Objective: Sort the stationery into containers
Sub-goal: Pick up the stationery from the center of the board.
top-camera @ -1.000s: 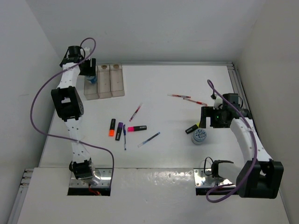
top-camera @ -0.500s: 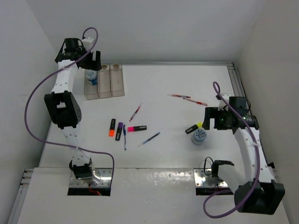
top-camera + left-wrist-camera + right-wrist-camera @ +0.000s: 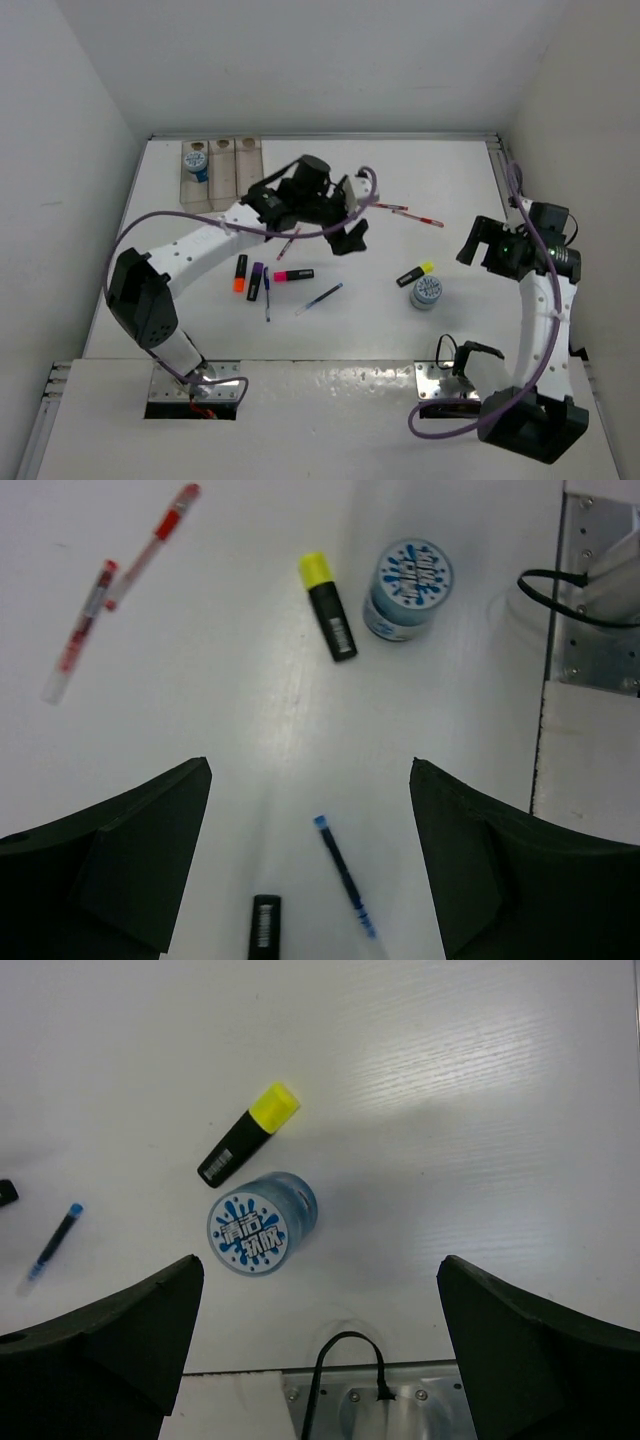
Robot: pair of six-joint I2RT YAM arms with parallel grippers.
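Across the white surface the left arm was stretched over the middle, its left fingers spread wide and gripping nothing. Over on the right, the right fingers were spread too, and empty. At the far left corner sat the tan tray, with a patterned disc in its leftmost slot. A second disc stood just beside the yellow-capped highlighter. The orange highlighter, purple highlighter and pink highlighter lay loose mid-surface, a blue pen near them and a red pen farther back.
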